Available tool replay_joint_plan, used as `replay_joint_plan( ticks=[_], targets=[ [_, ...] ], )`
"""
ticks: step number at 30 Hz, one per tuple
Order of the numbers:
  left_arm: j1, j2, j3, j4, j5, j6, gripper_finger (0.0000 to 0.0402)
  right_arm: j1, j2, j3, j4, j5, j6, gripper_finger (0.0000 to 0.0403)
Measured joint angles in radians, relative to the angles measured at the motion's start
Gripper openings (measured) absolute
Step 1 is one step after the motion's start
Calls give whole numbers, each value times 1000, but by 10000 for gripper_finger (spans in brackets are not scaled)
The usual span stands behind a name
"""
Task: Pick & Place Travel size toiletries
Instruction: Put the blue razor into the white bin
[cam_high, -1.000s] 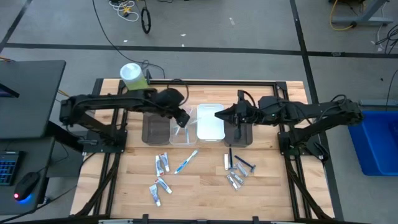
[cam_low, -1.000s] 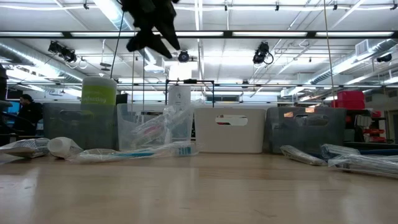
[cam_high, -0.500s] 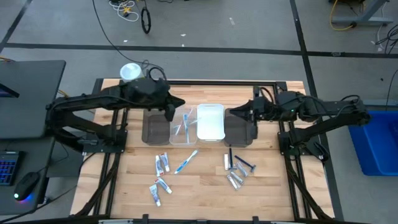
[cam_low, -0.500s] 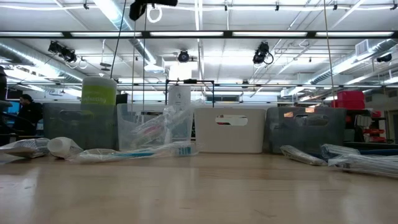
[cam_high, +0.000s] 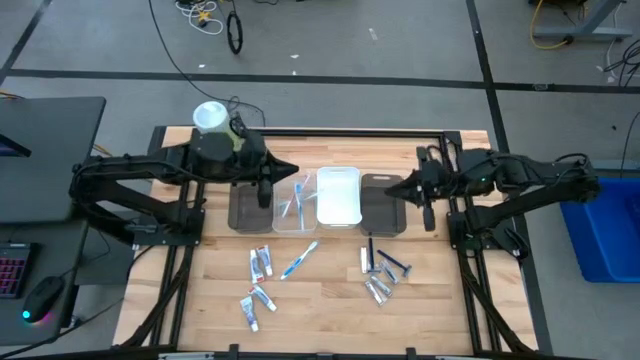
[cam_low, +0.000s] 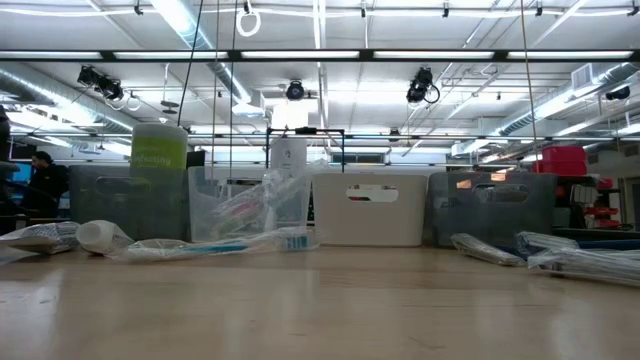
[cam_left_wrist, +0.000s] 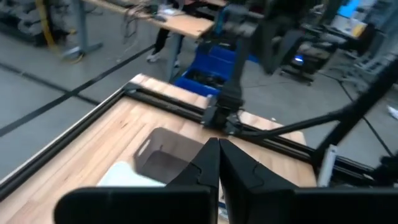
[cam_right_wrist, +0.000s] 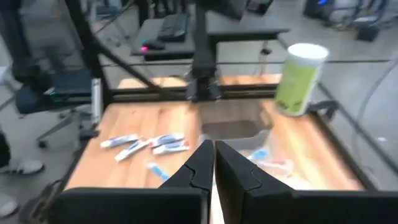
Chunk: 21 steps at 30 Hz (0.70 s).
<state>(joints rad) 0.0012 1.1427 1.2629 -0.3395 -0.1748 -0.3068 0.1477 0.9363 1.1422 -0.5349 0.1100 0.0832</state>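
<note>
The left pincer (cam_high: 265, 191) hovers clenched and empty over the dark tray (cam_high: 246, 208); the right pincer (cam_high: 426, 192) likewise; toothpaste tubes (cam_high: 260, 264) lie at six o'clock on the worktop (cam_high: 320, 300), nearer the left arm, long axes toward twelve.

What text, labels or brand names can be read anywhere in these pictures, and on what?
None can be read.
Green-white canister: pale lettering on the green band, too blurred to read.
Toothpaste tubes: red and blue print, too small to read.
Toothbrush packet on the table: print too blurred to read.
White tray: a handle slot only, no lettering.
</note>
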Motion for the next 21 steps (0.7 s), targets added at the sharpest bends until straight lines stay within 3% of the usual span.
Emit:
replay_joint_plan(
  ticks=[8,21],
  targets=[
    [-69,0,0,10,-97,33,5,80,5,-139,0,-9,76,18],
    [-80,0,0,9,-103,34,5,228,5,-341,1,-10,216,16]
  ],
)
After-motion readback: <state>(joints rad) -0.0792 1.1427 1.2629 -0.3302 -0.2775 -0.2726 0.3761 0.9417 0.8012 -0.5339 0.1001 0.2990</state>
